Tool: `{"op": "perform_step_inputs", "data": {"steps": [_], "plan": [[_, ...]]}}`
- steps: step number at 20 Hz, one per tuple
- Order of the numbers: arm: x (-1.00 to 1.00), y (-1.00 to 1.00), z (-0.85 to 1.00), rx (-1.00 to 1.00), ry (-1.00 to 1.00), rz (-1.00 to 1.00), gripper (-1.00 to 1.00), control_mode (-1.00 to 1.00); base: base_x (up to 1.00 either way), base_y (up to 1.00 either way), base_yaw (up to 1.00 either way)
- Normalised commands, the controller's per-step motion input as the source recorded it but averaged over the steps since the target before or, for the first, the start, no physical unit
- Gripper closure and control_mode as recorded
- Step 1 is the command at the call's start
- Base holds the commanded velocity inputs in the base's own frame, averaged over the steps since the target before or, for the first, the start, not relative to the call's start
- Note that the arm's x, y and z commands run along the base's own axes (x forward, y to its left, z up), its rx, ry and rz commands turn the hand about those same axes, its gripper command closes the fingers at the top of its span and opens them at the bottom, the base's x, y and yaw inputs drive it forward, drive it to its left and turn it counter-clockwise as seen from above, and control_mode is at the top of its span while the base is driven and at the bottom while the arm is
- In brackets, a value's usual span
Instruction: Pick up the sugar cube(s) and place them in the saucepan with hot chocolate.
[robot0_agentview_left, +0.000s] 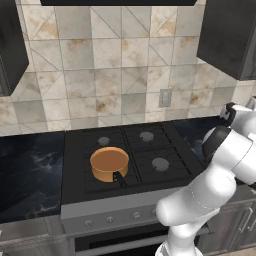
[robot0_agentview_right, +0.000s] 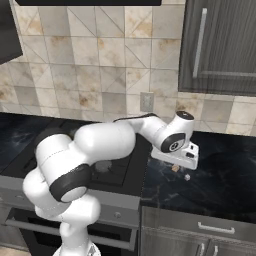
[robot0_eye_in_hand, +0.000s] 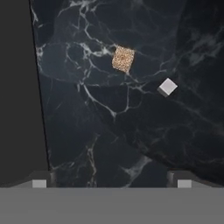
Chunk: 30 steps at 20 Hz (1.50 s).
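Hovering above the dark marble surface right of the stove, the gripper kept its fingers spread wide, holding nothing. Beyond them lay a white-grey sugar cube with a speckled brown cube near it, apart. The saucepan sat on the stove's front-left burner.

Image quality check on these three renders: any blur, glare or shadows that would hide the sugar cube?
Hand view: sharp enough, white sugar cube and tan speckled cube stand out against the dark marble counter; a soft curved shadow darkens the lower right. Right base view: both cubes are mere specks. Left base view: flat lighting, no glare, saucepan clear.
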Motion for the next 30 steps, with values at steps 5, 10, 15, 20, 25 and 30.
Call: {"op": "perform_step_inputs", "data": {"steps": [5, 10, 15, 20, 25, 30], "plan": [[0.57, 0.00, -0.06, 0.00, 0.00, 0.00, -1.00, -1.00, 0.00, 0.00, 0.00], [0.39, 0.00, -0.03, 0.00, 0.00, 0.00, -1.00, -1.00, 0.00, 0.00, 0.00], [0.21, 0.00, -0.02, 0.00, 0.05, 0.00, -1.00, -1.00, 0.00, 0.00, 0.00], [0.24, 0.00, -0.20, 0.00, 0.05, 0.01, -1.00, -1.00, 0.00, 0.00, 0.00], [0.01, 0.00, -0.33, 0.00, 0.01, 0.02, -1.00, -1.00, 0.00, 0.00, 0.00], [0.01, 0.00, -0.20, 0.00, 0.02, 0.02, -1.00, -1.00, 0.00, 0.00, 0.00]]}}
